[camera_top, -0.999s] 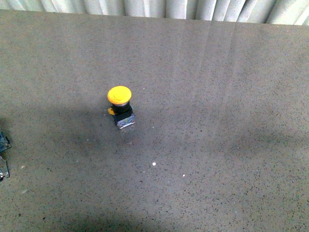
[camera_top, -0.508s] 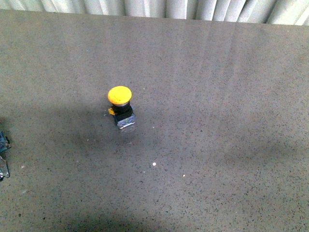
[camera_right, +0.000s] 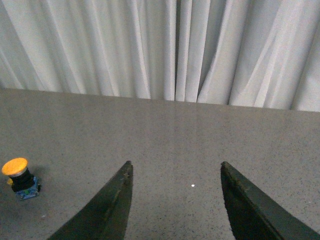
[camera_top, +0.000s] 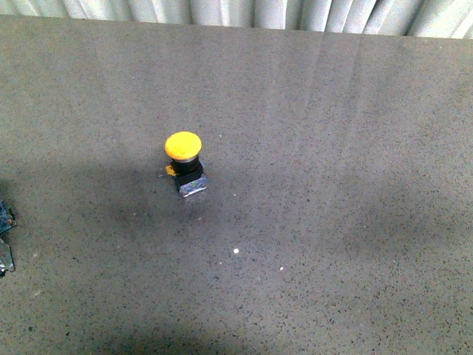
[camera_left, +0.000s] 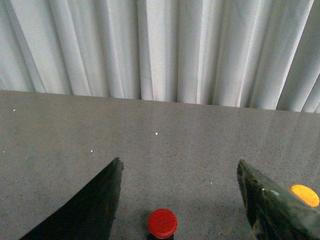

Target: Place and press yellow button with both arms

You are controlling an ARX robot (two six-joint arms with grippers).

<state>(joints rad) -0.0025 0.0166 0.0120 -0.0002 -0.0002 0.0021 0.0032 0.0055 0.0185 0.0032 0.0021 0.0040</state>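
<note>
The yellow button (camera_top: 183, 146) stands upright on the grey table (camera_top: 332, 148), left of the middle, with a black collar and silvery base block. It shows in the right wrist view (camera_right: 15, 167) off to one side, and partly behind a finger in the left wrist view (camera_left: 305, 195). My left gripper (camera_left: 179, 167) is open and empty, with a red button (camera_left: 162, 223) between its fingers. My right gripper (camera_right: 176, 170) is open and empty above bare table. In the front view only a small piece of the red button's base shows at the left edge.
A white pleated curtain (camera_top: 259, 11) hangs behind the table's far edge. A few small white specks (camera_top: 236, 251) lie on the table in front of the yellow button.
The piece of the red button's base at the front view's left edge has not moved. The yellow button has not moved.
</note>
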